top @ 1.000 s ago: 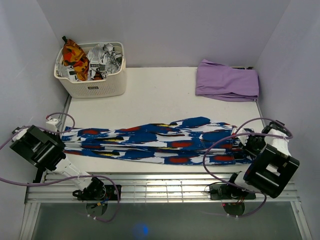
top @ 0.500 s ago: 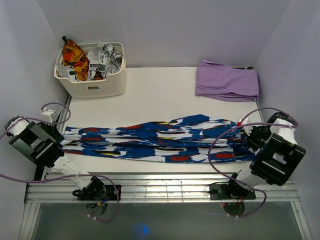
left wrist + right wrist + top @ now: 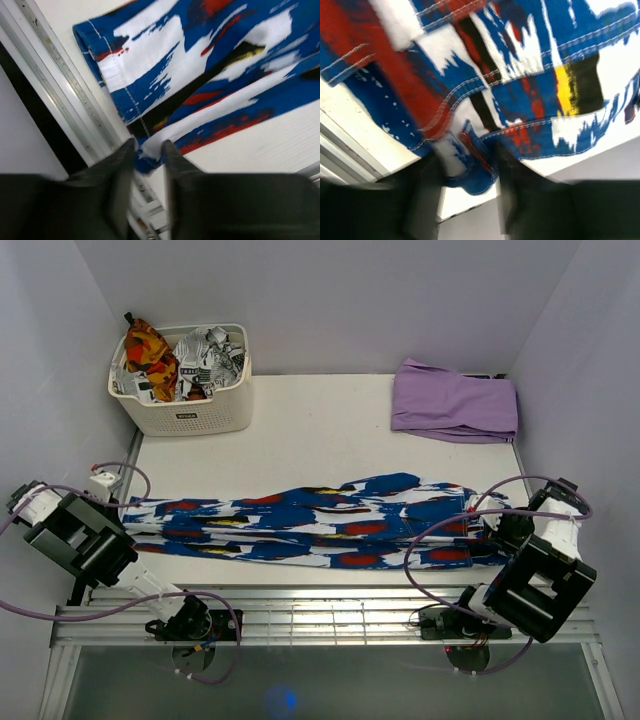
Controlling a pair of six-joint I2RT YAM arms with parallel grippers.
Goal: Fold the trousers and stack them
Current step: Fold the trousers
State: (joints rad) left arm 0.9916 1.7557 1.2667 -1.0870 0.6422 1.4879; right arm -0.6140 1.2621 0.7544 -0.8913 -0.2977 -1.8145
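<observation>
Blue-and-white hem first: at the left edge of the worktop [image 3: 320,430], your left claw [image 3: 148,147] stands partly open. Its two fingers are parted by a narrow gap, and a corner of the trousers [image 3: 320,520] lies between the tips. From the wrist view you cannot tell whether the cloth is gripped. Behind it, in the far left corner, the cream basket [image 3: 185,408] holds crumpled orange-red and black-and-white printed clothes. The trousers lie as one long narrow band across the near half of the worktop, hem end at the left, reaching almost to the right edge. At the far right a lilac garment [image 3: 455,402] lies folded, well apart from them. Your right claw [image 3: 469,157] sits at the trousers' right end, fingers spread with a bunched blue fold between them. That view is blurred, so you cannot tell whether the pads touch it.
</observation>
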